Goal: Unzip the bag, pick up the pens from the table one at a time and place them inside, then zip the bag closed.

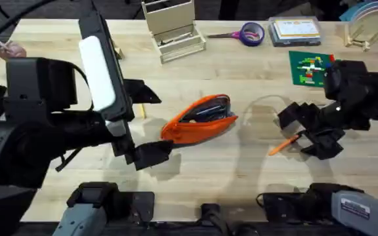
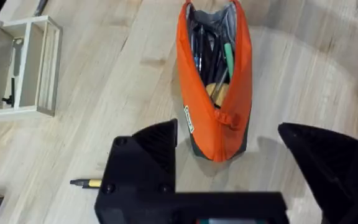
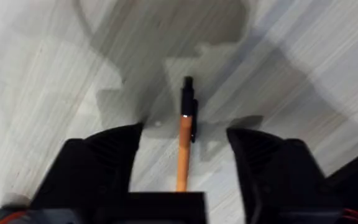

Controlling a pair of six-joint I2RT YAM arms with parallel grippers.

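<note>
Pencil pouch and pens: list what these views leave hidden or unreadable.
- Orange pen: right wrist view, its lower end runs under the right hand; the overhead also covers part of it.
- Tan pen: left wrist view, most of it lies behind the left hand.
- Orange pouch: it gapes open, but the dark jumble inside cannot be counted.
- Pouch label: too small to read.

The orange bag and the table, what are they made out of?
The orange bag looks like soft cloth, probably a smooth, matte woven fabric: it sags and creases, with a grey lining inside its open top. The table looks like light wood, in glued strips with grain lines and a smooth, faint sheen.
</note>
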